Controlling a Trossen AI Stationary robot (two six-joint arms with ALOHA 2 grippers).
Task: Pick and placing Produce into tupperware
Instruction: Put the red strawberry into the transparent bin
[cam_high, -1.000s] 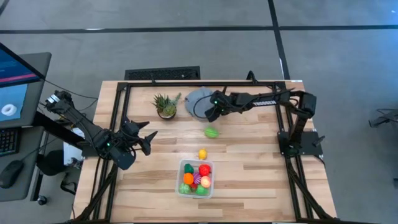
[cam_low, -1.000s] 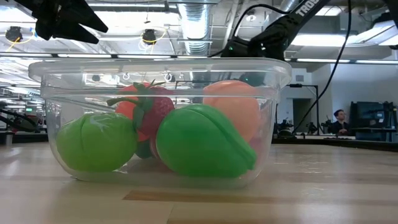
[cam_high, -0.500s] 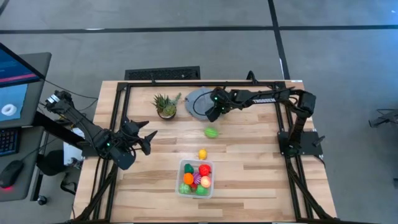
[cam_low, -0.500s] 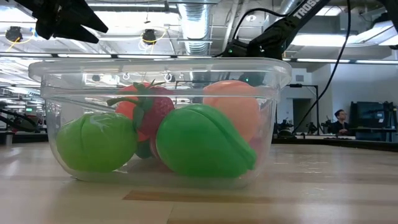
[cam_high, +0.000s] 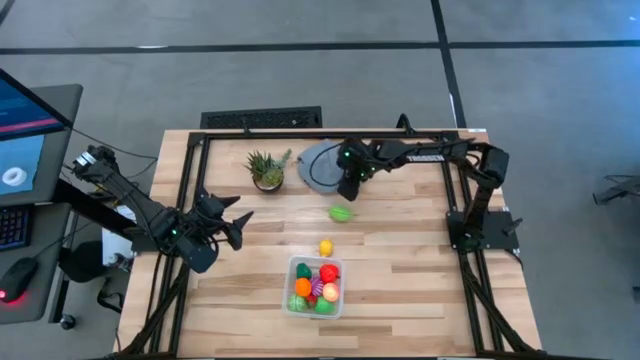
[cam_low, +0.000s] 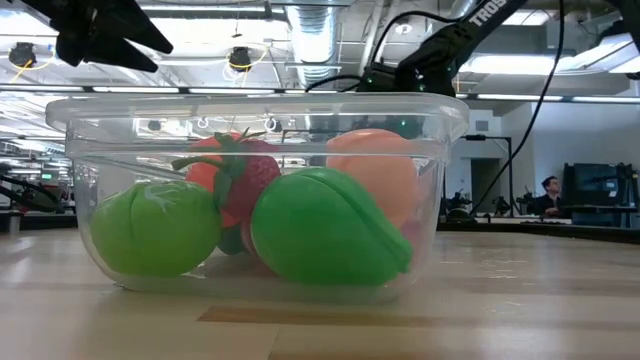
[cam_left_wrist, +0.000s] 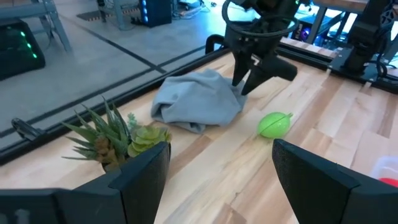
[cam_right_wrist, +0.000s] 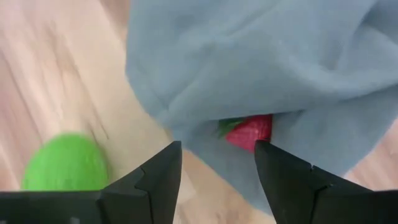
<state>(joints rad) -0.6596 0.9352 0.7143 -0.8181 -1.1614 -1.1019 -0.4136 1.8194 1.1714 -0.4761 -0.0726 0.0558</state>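
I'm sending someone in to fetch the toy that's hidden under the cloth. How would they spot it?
Go to the grey cloth at the table's far edge, beside the spiky potted plant. Under the cloth's edge, right in front of the right claw, a red strawberry with a green leaf top peeks out. The loose green toy nearby lies uncovered on the wood.

High view: straight down over the whole table (cam_high: 400, 270). Low view: level at the table top, pressed close to the clear container (cam_low: 255, 190), facing the room behind. Left wrist view: forward across the table toward the grey cloth (cam_left_wrist: 196, 99), potted plant (cam_left_wrist: 115, 140) and green toy (cam_left_wrist: 274, 124), all shared with the high view. Right wrist view: very near the same cloth (cam_right_wrist: 261, 62) and green toy (cam_right_wrist: 65, 163), looking down.
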